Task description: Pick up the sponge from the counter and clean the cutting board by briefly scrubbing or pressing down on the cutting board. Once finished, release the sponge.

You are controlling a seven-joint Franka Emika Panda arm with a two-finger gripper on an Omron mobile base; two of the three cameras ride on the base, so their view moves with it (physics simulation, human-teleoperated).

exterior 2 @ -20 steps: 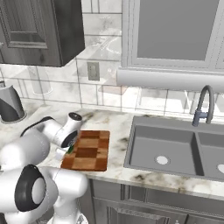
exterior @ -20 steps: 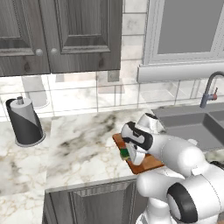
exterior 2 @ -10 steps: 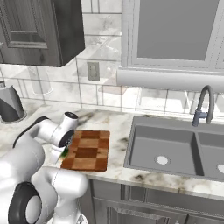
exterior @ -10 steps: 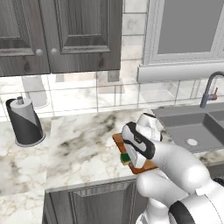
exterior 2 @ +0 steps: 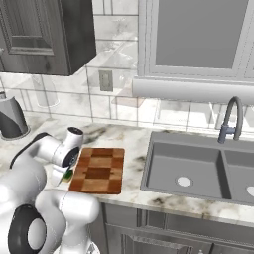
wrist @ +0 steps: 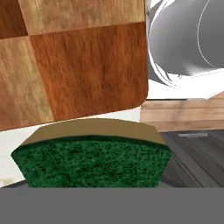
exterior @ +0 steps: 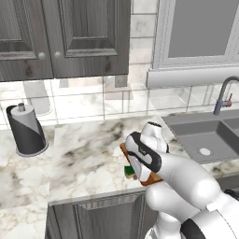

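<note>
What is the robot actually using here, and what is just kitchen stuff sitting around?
In use: sponge, held in the gripper; cutting board; counter.

Just sitting around: paper towel roll, sink, faucet, wall outlet, cabinets.

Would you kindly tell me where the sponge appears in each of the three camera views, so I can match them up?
Left base view: the sponge is a small green patch at the gripper, low centre, at the cutting board's near corner.
Right base view: sponge shows lower left, just left of the cutting board.
Hand view: sponge fills the bottom centre, cutting board above.
Shared landmark: the cutting board.
</note>
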